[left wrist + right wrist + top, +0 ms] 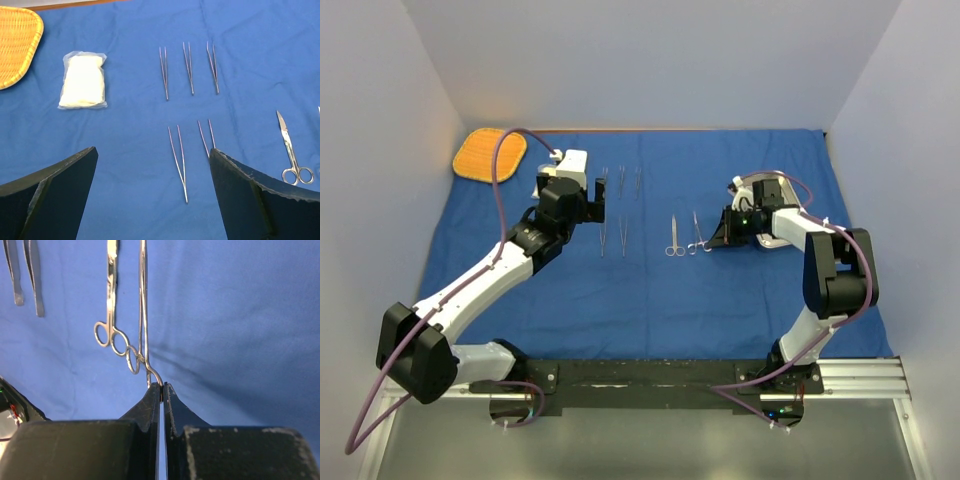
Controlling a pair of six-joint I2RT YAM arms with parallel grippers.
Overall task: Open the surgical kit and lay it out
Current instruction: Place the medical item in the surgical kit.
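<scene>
The blue cloth wrap (650,290) lies spread flat over the table. On it are three forceps in a far row (189,74), two nearer forceps (178,162), scissors (290,150) and a white gauze pack (83,81). My left gripper (152,155) is open and empty above the nearer forceps (603,238). My right gripper (162,387) is shut on the ring handle of a slim ring-handled clamp (143,315), which lies right of the scissors (111,290). In the top view the right gripper (723,230) is beside the clamp (698,232). I can make out the steel tray in the top view, partly hidden by my right arm.
An orange woven basket (490,153) sits at the far left corner, partly off the cloth; it also shows in the left wrist view (15,45). White walls close in on three sides. The arm bases stand on a rail (650,375) at the near edge.
</scene>
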